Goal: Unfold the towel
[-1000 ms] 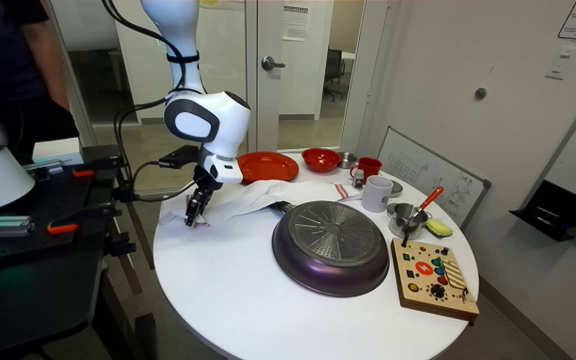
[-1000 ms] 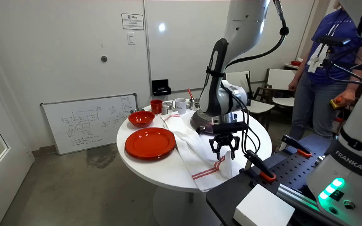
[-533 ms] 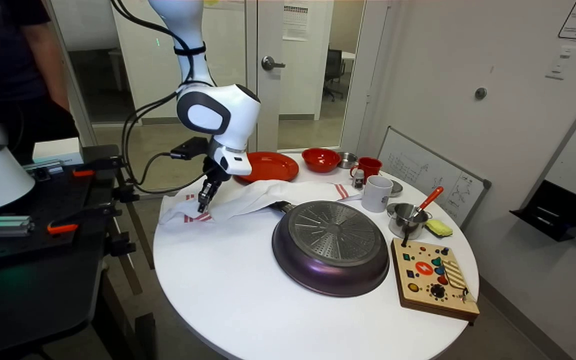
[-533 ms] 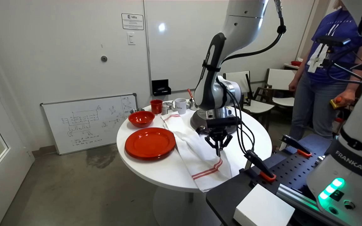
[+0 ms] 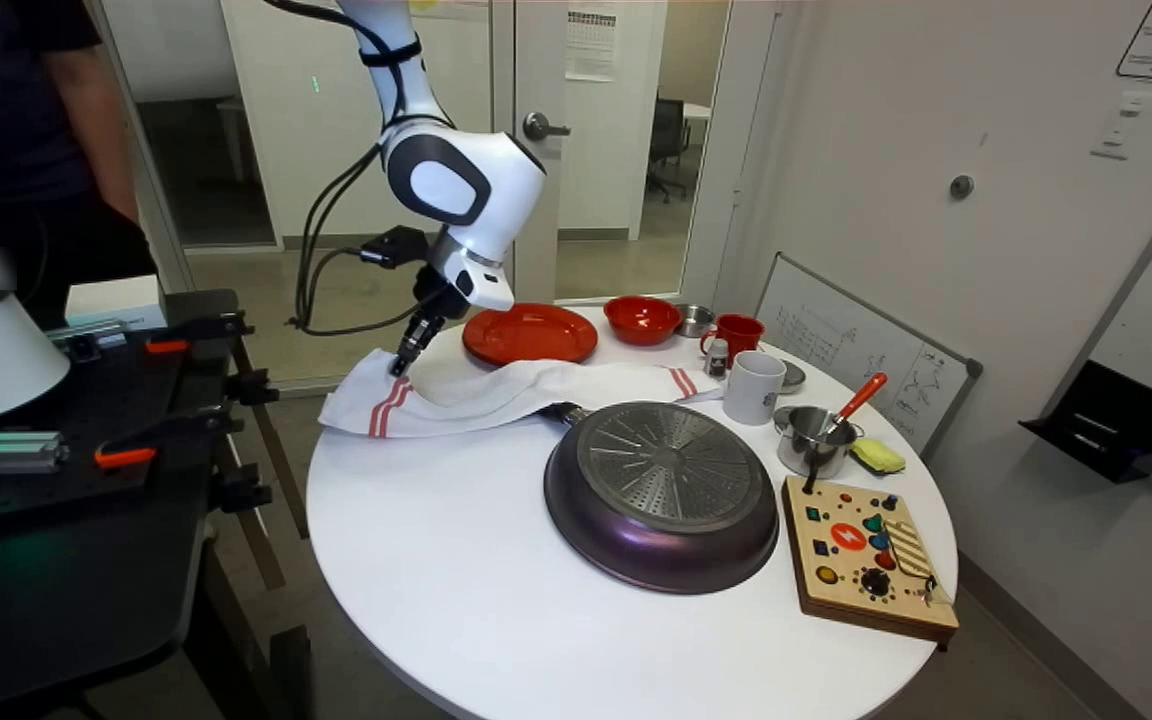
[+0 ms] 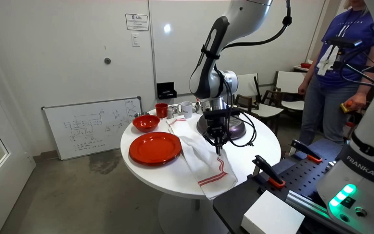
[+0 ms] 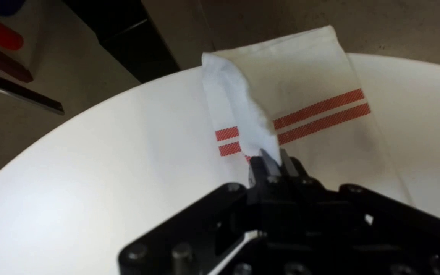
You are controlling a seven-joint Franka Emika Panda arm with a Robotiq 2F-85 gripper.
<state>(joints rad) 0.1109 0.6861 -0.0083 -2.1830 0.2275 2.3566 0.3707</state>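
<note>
— First item?
— Towel (image 6: 196,151), white, red-striped, one. Lies lengthwise on the desk (image 5: 436,570), between plates (image 6: 154,148), red, stacked, and pan (image 5: 671,500), dark, bottom up. One corner overhangs the desk.
— Claw (image 7: 278,158)?
— One, black. Clenched on a pinch of the towel, near the overhanging end.
— Condition of towel?
— Fold rising to the claw, breaking the line of stripes; rumpled along its length.
— Other stock?
— Bowl (image 5: 641,322), red, near the plates. Mug (image 5: 754,388), white, upright, beside the towel's opposite end.
</note>
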